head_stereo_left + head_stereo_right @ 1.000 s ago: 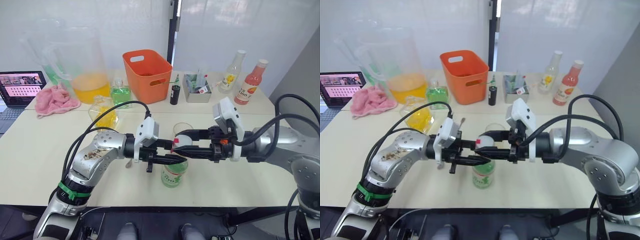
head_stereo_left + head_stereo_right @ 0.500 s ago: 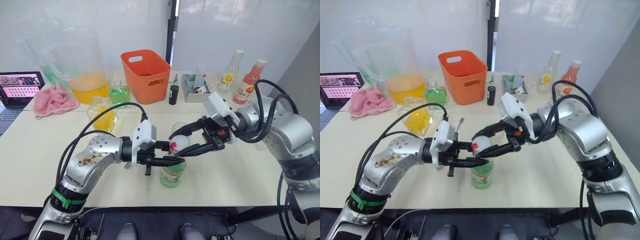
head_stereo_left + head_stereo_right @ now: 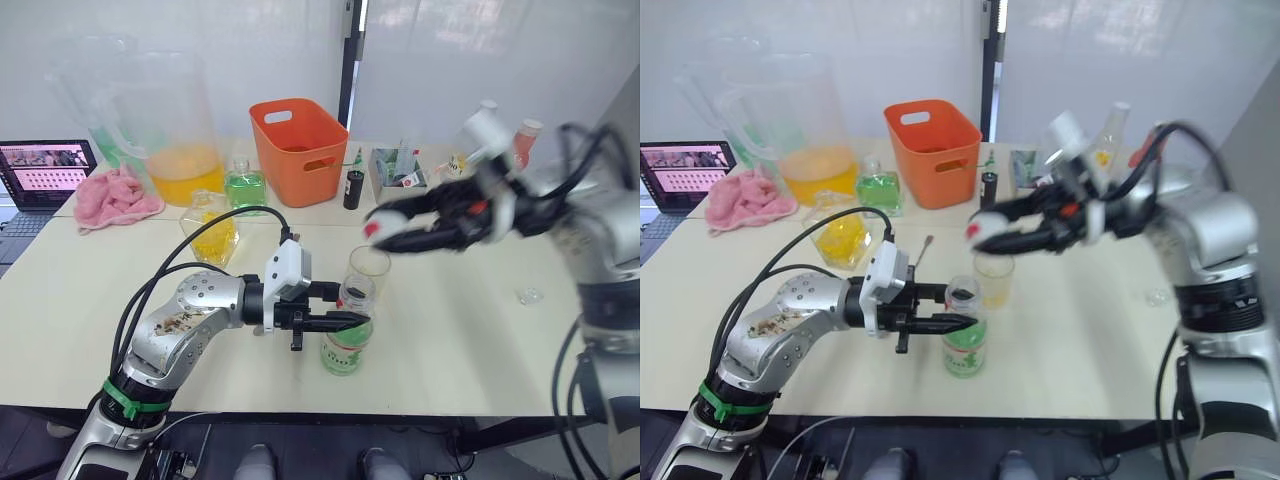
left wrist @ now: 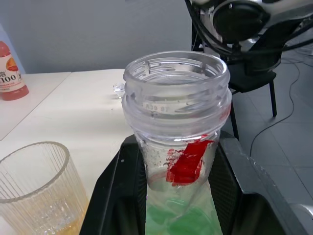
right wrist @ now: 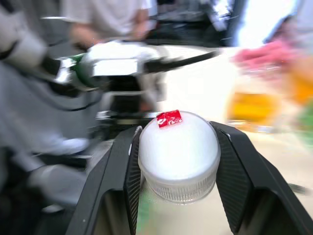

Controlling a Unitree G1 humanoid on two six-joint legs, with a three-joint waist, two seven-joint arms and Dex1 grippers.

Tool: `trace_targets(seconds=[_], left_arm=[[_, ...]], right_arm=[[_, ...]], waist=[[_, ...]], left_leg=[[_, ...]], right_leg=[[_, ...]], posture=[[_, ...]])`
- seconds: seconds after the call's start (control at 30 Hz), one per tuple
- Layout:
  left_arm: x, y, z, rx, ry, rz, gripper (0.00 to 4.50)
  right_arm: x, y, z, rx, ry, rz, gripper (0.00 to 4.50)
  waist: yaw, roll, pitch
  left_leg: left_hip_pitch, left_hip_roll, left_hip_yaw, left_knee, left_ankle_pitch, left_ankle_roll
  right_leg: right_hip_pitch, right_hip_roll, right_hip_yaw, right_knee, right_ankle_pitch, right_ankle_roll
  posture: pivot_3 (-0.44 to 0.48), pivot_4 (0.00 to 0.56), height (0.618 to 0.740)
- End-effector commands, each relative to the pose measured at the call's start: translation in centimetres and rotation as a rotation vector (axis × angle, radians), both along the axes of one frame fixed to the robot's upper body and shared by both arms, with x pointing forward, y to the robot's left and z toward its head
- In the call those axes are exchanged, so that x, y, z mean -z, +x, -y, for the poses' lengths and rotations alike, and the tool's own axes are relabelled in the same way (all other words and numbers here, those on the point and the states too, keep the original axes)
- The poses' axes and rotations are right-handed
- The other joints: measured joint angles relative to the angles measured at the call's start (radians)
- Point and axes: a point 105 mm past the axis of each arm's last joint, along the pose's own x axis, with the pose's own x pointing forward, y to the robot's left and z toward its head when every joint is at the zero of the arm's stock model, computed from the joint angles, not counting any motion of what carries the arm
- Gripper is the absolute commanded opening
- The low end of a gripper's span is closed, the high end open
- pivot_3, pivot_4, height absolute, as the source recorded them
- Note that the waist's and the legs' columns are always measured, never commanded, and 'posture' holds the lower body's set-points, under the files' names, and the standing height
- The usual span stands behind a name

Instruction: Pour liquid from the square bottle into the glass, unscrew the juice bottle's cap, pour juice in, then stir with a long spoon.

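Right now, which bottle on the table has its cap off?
The juice bottle held in the left gripper: its threaded neck is open, and the right gripper holds its white cap. The back bottles stay capped.

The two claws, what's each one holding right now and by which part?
The left claw grips the juice bottle by its neck, just under the open threaded mouth. The right claw holds the white cap by its sides, lifted away from the bottle.

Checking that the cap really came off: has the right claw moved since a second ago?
Yes. The right claw, shut on the white cap, has lifted off the juice bottle and swung away, to the right.
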Motion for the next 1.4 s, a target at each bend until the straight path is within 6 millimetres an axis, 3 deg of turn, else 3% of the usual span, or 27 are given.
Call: trace_targets(seconds=[0.03,0.23,0.3,0.37,0.5,0.77,1.03,1.3,1.37,1.4], left_arm=[[1.2,0.1,-0.1,-0.001,0.053,-0.033,1.23],[1.2,0.2,0.1,0.005,0.050,-0.035,1.23],[1.2,0.1,0.2,0.008,0.047,-0.030,1.23],[1.1,0.1,0.3,0.009,0.043,-0.024,1.23],[1.1,0.1,0.4,0.005,0.039,-0.022,1.23],[1.0,0.1,0.4,-0.011,0.032,-0.022,1.23],[0.9,0.2,0.2,-0.029,0.026,-0.020,1.23],[1.0,0.4,0.1,-0.042,0.025,-0.014,1.23],[1.0,0.4,0.1,-0.042,0.025,-0.014,1.23],[1.0,0.4,0.0,-0.042,0.026,-0.014,1.23]], right_arm=[[-0.6,1.4,3.3,0.158,0.064,0.027,1.60],[1.1,3.5,9.2,0.452,0.101,0.028,1.60],[3.0,4.9,12.0,0.625,0.101,0.031,1.60],[4.3,5.8,13.6,0.744,0.109,0.023,1.60],[7.8,7.5,15.5,0.952,0.138,-0.016,1.60],[13.7,9.9,16.3,1.216,0.121,-0.090,1.60],[17.0,10.7,17.0,1.353,0.089,-0.171,1.60],[18.7,10.8,17.2,1.396,0.102,-0.231,1.60],[18.6,10.8,17.2,1.395,0.110,-0.234,2.65],[18.5,10.8,17.2,1.394,0.113,-0.232,2.93]], waist=[[-0.002,0.000,0.000],[-0.003,0.001,0.000],[-0.003,0.001,0.000],[-0.002,0.000,0.000],[-0.007,0.001,-0.001],[-0.006,0.002,-0.001],[-0.008,0.002,-0.001],[-0.008,0.003,-0.001],[-0.009,0.003,-0.001],[-0.009,0.003,-0.001]], left_leg=[[0.000,0.000,0.000,0.000,0.000,0.000],[0.000,0.000,0.000,0.000,0.000,0.000],[0.000,0.000,0.000,0.000,0.000,0.000],[0.000,0.000,0.000,0.000,0.000,0.000],[0.001,0.000,0.000,0.000,0.000,0.000],[0.001,-0.001,0.000,0.000,0.001,0.000],[0.001,-0.001,0.000,0.000,0.001,0.000],[0.001,-0.001,0.000,0.000,0.001,0.000],[0.001,-0.001,0.000,0.000,0.001,0.000],[0.001,-0.001,0.000,0.000,0.001,0.000]], right_leg=[[0.000,0.000,0.000,0.000,0.000,0.000],[0.000,0.000,0.000,0.000,0.001,0.002],[0.000,0.000,0.000,0.000,0.001,0.003],[0.001,0.000,0.000,0.000,0.001,0.004],[0.000,0.000,0.001,0.001,0.001,0.005],[0.001,0.000,0.001,0.001,0.002,0.006],[0.002,0.000,0.001,0.000,0.002,0.006],[0.002,0.000,0.001,0.000,0.002,0.006],[0.002,0.000,0.001,0.000,0.002,0.006],[0.002,0.000,0.001,0.000,0.002,0.006]], posture=[[0.000,0.150,0.738],[0.000,0.150,0.738],[0.000,0.150,0.738],[0.000,0.150,0.738],[0.000,0.150,0.738],[0.000,0.150,0.738],[0.000,0.150,0.738],[0.000,0.150,0.738],[0.000,0.150,0.738],[0.000,0.150,0.738]])
